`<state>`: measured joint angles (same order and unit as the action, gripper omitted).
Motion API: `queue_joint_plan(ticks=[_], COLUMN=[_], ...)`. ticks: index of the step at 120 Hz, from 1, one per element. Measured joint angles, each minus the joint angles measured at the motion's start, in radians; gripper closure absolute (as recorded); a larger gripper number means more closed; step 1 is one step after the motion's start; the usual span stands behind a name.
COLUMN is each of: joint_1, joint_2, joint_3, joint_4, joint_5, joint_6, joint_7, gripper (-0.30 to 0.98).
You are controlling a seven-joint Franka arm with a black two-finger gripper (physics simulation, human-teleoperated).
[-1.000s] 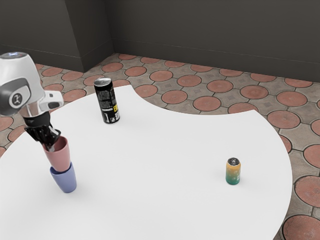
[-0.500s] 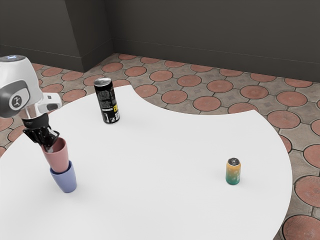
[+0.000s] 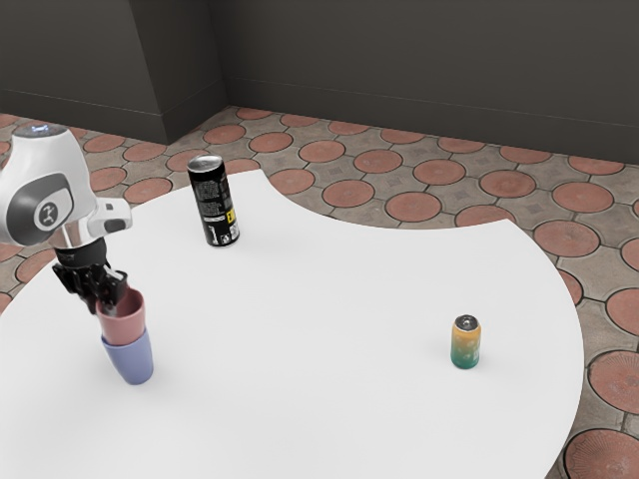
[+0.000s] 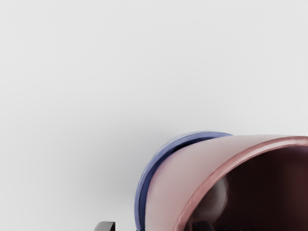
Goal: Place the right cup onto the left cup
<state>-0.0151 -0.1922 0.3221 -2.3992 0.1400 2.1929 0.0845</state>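
White table [image 3: 310, 379] with a rounded outer edge and an inward-curving far edge set between two pointed corners. Standing directly on it: a blue cup [image 3: 132, 361], toward the edge at the exterior view's left; a tall black can [image 3: 212, 205], near the left-hand far corner; a small orange-and-green can [image 3: 465, 344], toward the rounded edge at the exterior view's right.

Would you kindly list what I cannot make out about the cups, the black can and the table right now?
- Underside of the pink cup: exterior view, hidden by the blue cup.
- Floor of the blue cup: both views, hidden by the pink cup.
- Part of the pink cup's rim: cut off by the wrist view's edge.
- Black can's fine print: exterior view, too small.
- Table's near edge: cut off below, exterior view.
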Motion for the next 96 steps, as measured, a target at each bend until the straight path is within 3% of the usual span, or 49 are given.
queue_joint_plan(ticks=[24,58,74,96], joint_1=[-0.004,-0.011,-0.027,-0.033], joint_2=[-0.049,-0.163,-0.108,0.081], joint_3=[-0.002,-0.077,-0.148,-0.235], joint_4=[0.0,0.044,0.143,0.378], joint_5=[-0.008,-0.03,-0.057,-0.109], joint_6=[-0.008,-0.111,-0.163,-0.239], joint_7=[0.005,0.012,0.016,0.02], gripper=[0.2,0.05,0.03,0.01])
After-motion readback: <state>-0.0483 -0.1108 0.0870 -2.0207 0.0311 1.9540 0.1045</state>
